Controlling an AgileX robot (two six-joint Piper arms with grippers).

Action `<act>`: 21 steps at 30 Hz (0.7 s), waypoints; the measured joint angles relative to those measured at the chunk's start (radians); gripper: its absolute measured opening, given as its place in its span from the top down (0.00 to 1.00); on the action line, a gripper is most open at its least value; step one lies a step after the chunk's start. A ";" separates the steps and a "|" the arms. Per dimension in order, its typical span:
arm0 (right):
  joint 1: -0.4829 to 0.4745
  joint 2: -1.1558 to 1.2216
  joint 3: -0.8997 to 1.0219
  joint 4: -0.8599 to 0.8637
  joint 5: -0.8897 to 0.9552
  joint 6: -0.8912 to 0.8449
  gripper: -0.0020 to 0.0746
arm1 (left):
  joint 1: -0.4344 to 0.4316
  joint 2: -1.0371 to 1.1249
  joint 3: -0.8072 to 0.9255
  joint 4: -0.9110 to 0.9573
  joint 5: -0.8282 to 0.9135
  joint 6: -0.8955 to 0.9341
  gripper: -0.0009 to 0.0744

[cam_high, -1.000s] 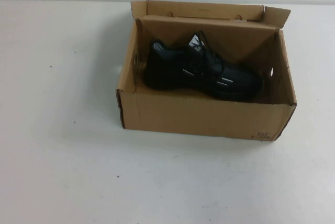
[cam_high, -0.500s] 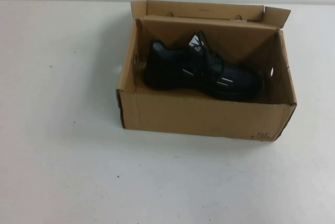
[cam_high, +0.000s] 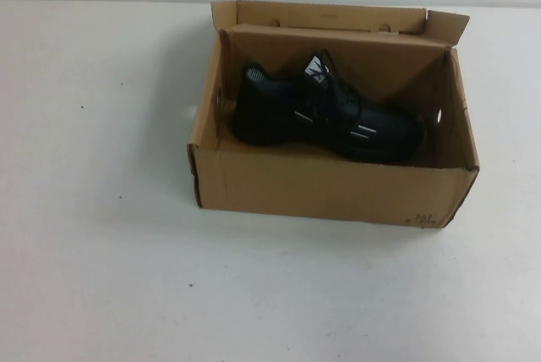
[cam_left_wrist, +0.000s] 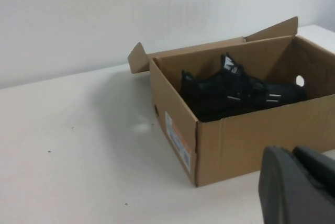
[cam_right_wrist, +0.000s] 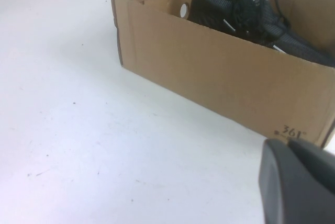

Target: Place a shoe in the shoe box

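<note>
The black sneaker [cam_high: 325, 117] lies inside the open brown shoe box [cam_high: 330, 193], toe toward the right, white tongue label up. The shoe also shows in the left wrist view [cam_left_wrist: 235, 90] and the right wrist view [cam_right_wrist: 246, 9], inside the box [cam_left_wrist: 251, 140] [cam_right_wrist: 220, 72]. My left gripper [cam_left_wrist: 294, 152] is well above the table near the box's left front corner, fingers together and empty. My right gripper [cam_right_wrist: 289, 143] is well above the table in front of the box's front wall, near the dark print, fingers together and empty. Neither gripper shows in the high view.
The box stands on a white table [cam_high: 127, 252] near its back edge, with a pale wall behind. The box's flaps [cam_high: 321, 15] stand up at the back. Bare tabletop lies to the left and in front of the box.
</note>
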 joint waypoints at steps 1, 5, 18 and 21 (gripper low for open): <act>0.000 0.000 0.000 0.000 0.000 0.000 1.00 | 0.002 -0.012 0.018 0.007 -0.015 0.000 0.99; 0.000 0.000 0.000 0.000 0.000 0.000 1.00 | 0.006 -0.077 0.103 0.022 -0.149 0.000 0.99; 0.000 0.000 0.000 0.000 0.002 0.000 1.00 | 0.054 -0.200 0.500 0.393 -0.287 -0.484 0.99; 0.000 0.000 0.000 0.000 0.014 0.000 1.00 | 0.054 -0.200 0.553 0.470 -0.294 -0.578 0.99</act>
